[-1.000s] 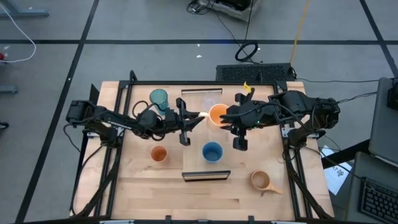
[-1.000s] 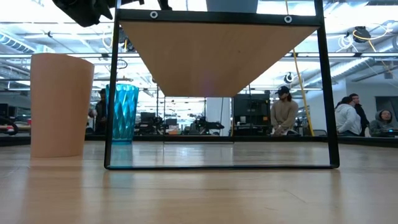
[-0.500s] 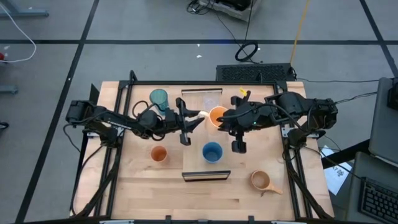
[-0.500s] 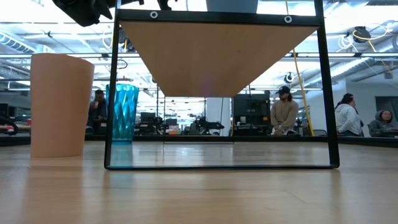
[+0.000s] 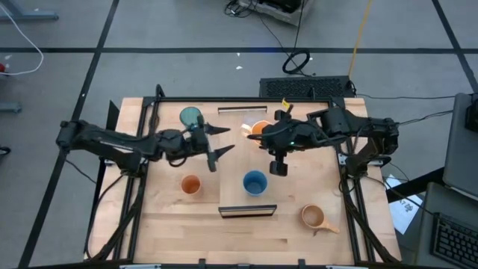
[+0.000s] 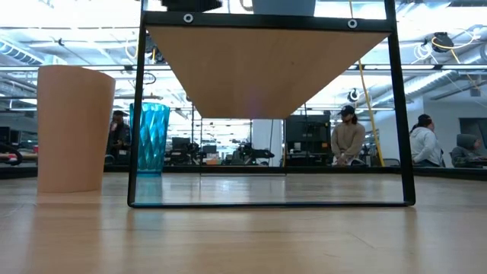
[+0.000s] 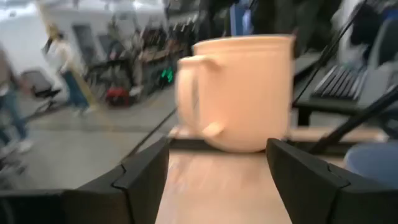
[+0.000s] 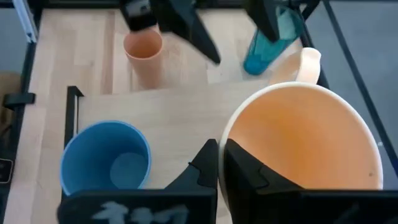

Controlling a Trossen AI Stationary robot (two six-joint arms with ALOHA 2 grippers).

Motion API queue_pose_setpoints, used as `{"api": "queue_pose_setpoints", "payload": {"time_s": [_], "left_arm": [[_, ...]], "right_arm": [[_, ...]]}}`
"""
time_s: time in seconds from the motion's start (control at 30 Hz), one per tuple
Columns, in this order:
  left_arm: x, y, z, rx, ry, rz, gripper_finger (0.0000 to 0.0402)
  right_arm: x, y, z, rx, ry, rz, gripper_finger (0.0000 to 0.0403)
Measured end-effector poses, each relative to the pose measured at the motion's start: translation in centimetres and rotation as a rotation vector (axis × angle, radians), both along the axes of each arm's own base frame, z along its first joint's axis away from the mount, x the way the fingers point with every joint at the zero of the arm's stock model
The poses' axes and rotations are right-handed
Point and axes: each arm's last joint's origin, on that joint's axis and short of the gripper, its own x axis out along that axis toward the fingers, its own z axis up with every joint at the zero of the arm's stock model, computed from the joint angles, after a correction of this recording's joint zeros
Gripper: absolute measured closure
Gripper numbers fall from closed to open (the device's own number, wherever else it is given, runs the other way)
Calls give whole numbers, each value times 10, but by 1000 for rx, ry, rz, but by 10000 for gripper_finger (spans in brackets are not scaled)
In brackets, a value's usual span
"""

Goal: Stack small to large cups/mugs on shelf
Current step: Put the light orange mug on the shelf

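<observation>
The orange handled mug (image 5: 259,128) hangs in the air above the shelf (image 5: 233,196); the left wrist view shows it upright (image 7: 245,93), handle to one side. My right gripper (image 5: 265,137) is shut on its rim. My left gripper (image 5: 215,143) is open, level, left of the mug; its fingers (image 7: 146,177) stand short of the mug and touch nothing. The blue cup (image 5: 255,182) stands on the shelf. On the table are the teal tumbler (image 5: 191,116), the small orange cup (image 5: 191,184) and the tan handled mug (image 5: 315,217). My right gripper (image 8: 219,168) pinches the orange mug's rim (image 8: 227,138) on the side nearest it, one finger (image 8: 202,165) outside the wall and one (image 8: 245,171) inside. The fingers slant down from the table's right. The mug stays upright with its base clear of the shelf.
In the low view the shelf's underside (image 6: 266,68) spans its black frame, with the small orange cup (image 6: 72,129) and teal tumbler (image 6: 152,138) to its left. People stand in the room beyond the table. Bare tabletop (image 5: 172,224) lies near the front edge.
My left gripper has opened, let go of the orange mug and drawn back toward the table's left edge, turning level. My right gripper has shifted slightly toward the left, over the mug. The mug has stayed in the air.
</observation>
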Motion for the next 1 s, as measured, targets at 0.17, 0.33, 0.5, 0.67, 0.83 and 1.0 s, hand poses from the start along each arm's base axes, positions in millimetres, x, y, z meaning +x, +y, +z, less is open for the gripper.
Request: {"api": "queue_pose_setpoints", "payload": {"time_s": [0.17,0.33,0.5,0.67,0.83,1.0], "left_arm": [[-29,-3,1,-26,162,65,131],[-51,-10,0,-28,263,116,155],[-59,-19,1,-9,278,130,181],[-60,-26,1,5,280,112,201],[-60,-31,0,9,284,90,210],[-61,-35,0,12,288,71,211]], "right_arm": [[15,1,-13,40,31,-23,402],[31,3,-40,89,85,-96,402],[42,1,-62,150,96,-127,402],[46,-2,-75,175,110,-148,401],[46,-2,-82,179,132,-158,401],[46,-2,-90,182,158,-171,400]]}}
